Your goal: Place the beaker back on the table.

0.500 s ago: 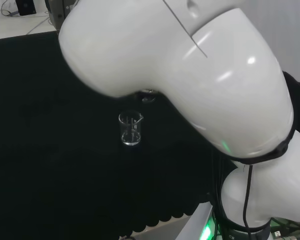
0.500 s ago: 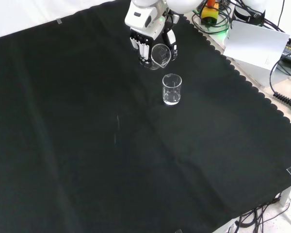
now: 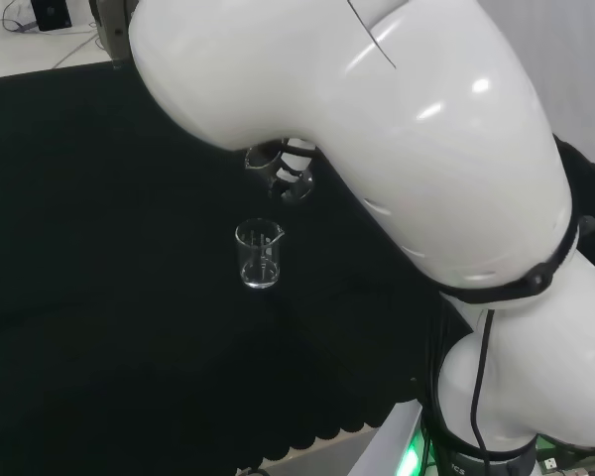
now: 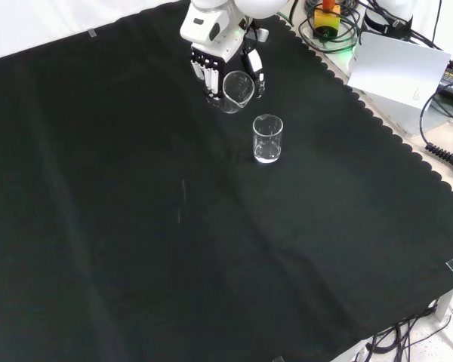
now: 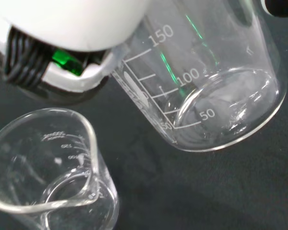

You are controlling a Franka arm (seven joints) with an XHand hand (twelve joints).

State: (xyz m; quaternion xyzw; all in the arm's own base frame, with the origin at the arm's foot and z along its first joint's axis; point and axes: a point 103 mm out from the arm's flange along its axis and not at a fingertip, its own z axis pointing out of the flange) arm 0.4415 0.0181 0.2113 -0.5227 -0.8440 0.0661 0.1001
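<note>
While my robot hand (image 4: 215, 56) curls around a tilted beaker (image 4: 237, 90), held above the table (image 4: 136, 226), a second beaker (image 4: 267, 139) stands upright on the cloth just nearer and to the right in the front view.

We see glossy white rounded arm links (image 3: 397, 129), a black cable (image 3: 488, 387), and a black-and-white robot hand (image 4: 220, 47).
</note>
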